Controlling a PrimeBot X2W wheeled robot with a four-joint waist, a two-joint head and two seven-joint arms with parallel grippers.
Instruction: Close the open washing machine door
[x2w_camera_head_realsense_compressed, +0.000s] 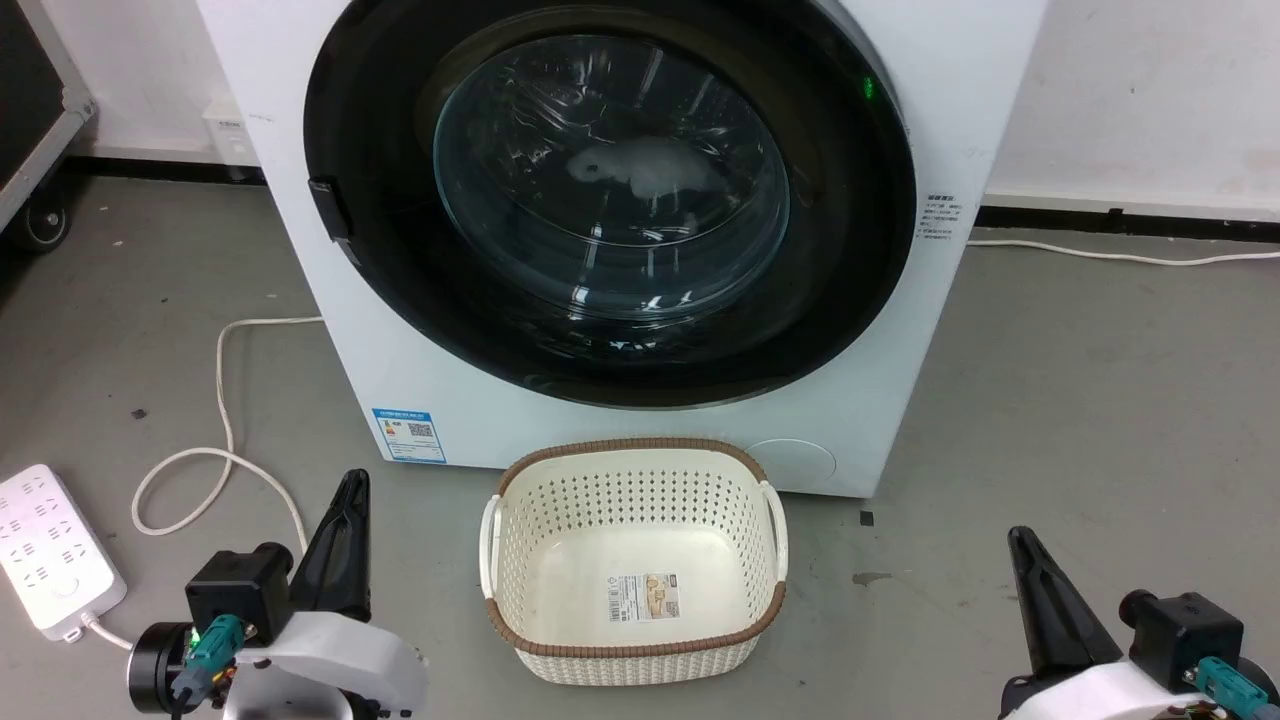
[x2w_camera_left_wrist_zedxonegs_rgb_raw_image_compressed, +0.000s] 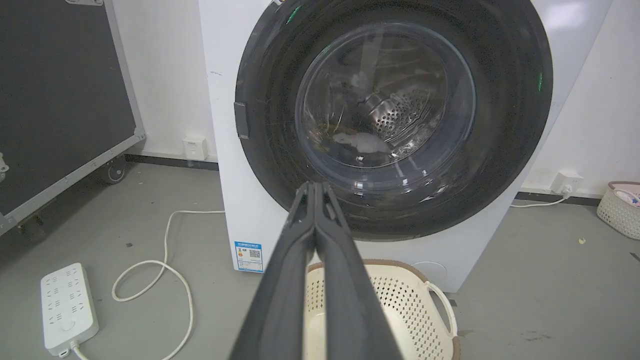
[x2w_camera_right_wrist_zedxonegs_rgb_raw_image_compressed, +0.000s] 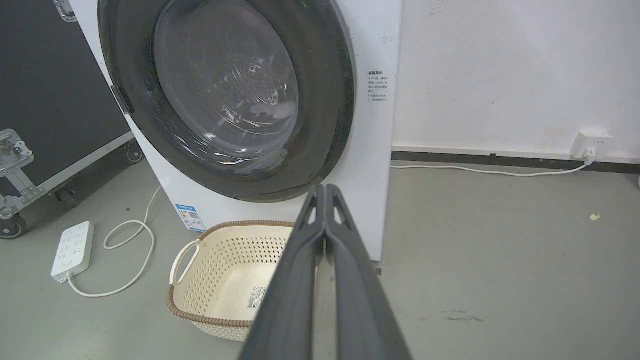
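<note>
The left gripper holds its fingers pressed together, tips before the door's lower rim; the door lies flush on the machine; a pale lump shows through it; a basket stands just below; a power strip lies well left, its cable looping.

the washing machine stands far, backed against the wall, its door lying flat in its front. a basket sits on the floor just before it; a power strip lies near left.
</note>
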